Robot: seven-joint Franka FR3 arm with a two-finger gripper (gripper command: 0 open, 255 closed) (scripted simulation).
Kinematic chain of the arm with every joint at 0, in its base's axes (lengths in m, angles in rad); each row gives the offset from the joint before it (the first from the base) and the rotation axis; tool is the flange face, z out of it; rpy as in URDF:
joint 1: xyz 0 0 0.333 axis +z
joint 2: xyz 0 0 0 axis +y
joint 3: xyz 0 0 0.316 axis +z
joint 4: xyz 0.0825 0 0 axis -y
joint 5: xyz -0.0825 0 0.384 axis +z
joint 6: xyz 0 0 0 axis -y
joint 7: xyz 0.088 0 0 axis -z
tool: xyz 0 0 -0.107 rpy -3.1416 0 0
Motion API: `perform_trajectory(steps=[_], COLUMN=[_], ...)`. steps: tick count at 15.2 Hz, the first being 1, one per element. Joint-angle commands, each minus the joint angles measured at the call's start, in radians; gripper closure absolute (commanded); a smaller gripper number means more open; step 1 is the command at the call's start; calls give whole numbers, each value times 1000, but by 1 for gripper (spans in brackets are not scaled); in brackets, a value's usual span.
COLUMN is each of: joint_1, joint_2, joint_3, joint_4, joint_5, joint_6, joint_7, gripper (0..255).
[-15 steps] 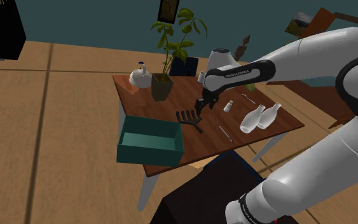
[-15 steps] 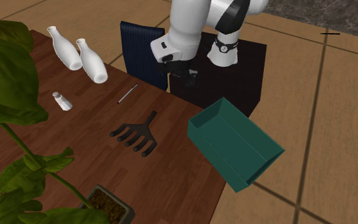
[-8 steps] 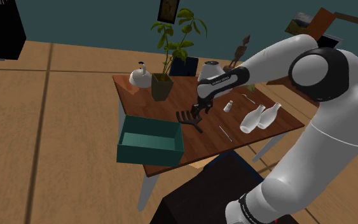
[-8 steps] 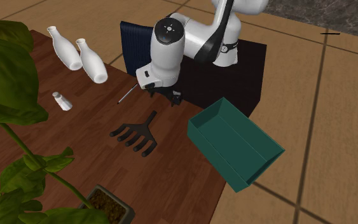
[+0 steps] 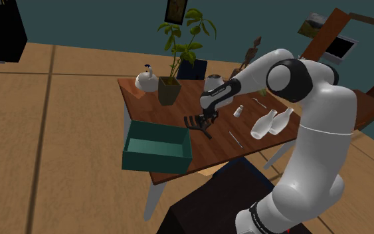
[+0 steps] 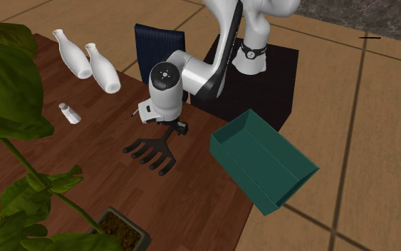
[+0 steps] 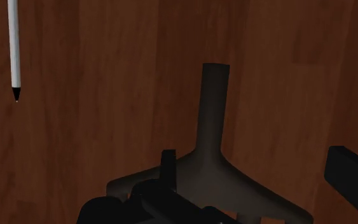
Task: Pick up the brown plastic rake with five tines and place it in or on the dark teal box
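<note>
The rake [image 6: 151, 151] is drawn dark brown, nearly black, and lies flat on the wooden table [image 6: 191, 200], tines toward the plant. In the shoulder view the rake [image 5: 194, 123] sits just beyond the dark teal box [image 5: 157, 147]. My gripper [image 6: 174, 128] is low over the handle end, and the gripper [image 5: 208, 120] nearly reaches the tabletop. In the wrist view the gripper [image 7: 260, 175] is open, its fingers [image 7: 351, 175] standing on either side of the rake [image 7: 210, 121] where the handle meets the head. The open-topped teal box [image 6: 264, 162] hangs at the table's edge.
A thin white pointed tool [image 6: 143, 105] lies near the handle. Two white bottles [image 6: 92, 63] and a small shaker [image 6: 68, 113] lie further along the table. A potted plant [image 5: 170, 90] and a white kettle [image 5: 147, 80] stand at the back. A blue chair [image 6: 156, 50] stands beside the table.
The arm has swung down and across toward the rake. The gripper dropped from well above the table to just over the rake's handle. The rake and box have not moved.
</note>
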Motion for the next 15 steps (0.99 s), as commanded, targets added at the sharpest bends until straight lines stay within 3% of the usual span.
perform_trajectory(steps=[1,10,15], joint_1=[-13,-31,-31], joint_2=[85,204,204], joint_3=[-4,-12,-12], joint_4=[69,115,115], joint_5=[6,3,3], joint_6=[9,80,80], joint_7=[-3,-1,-1], gripper=[0,0,0])
